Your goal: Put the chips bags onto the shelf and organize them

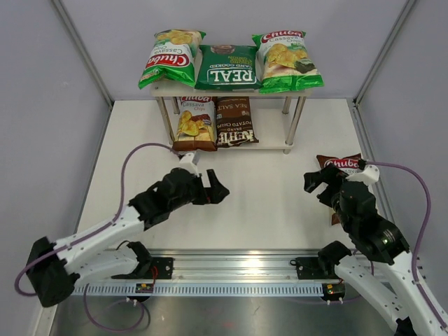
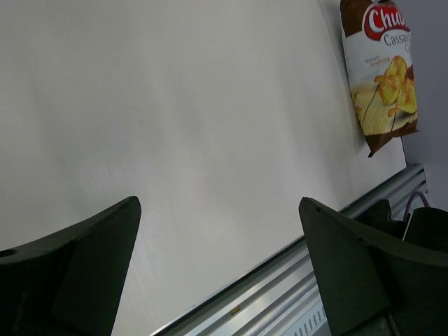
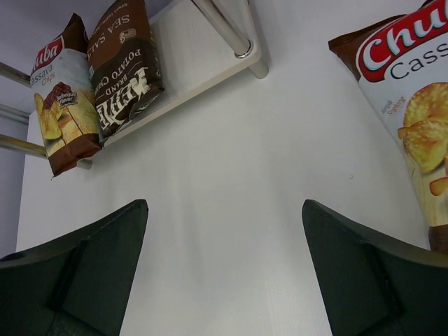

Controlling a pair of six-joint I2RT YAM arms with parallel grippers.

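The shelf (image 1: 274, 134) stands at the far side of the white table (image 1: 252, 203). On its top board the dark-green REAL bag (image 1: 226, 68) lies between the left light-green Chuba bag (image 1: 170, 56) and the right light-green Chuba bag (image 1: 287, 59). The left of its lower board holds a brown-and-white Chuba bag (image 1: 194, 122) and the Kettle bag (image 1: 234, 121). To the right of the shelf, a second brown-and-white Chuba bag (image 1: 341, 165) lies on the table, seemingly flat.

Dark-green REAL bag (image 1: 227, 68), dark-brown Kettle bag (image 1: 234, 122), brown-and-white Chuba bag (image 1: 194, 124)

White table (image 1: 266, 210), aluminium rail (image 1: 238, 269).

Observed: left arm (image 1: 105, 234) and right arm (image 1: 392, 280) have white shells and black joints. Each carries a purple cable (image 1: 126, 168). The left gripper (image 1: 218, 187) and right gripper (image 1: 316, 187) are black, with wedge-shaped fingers (image 2: 70, 273). Black bases (image 1: 150, 267) sit on a silver rail (image 1: 238, 269).
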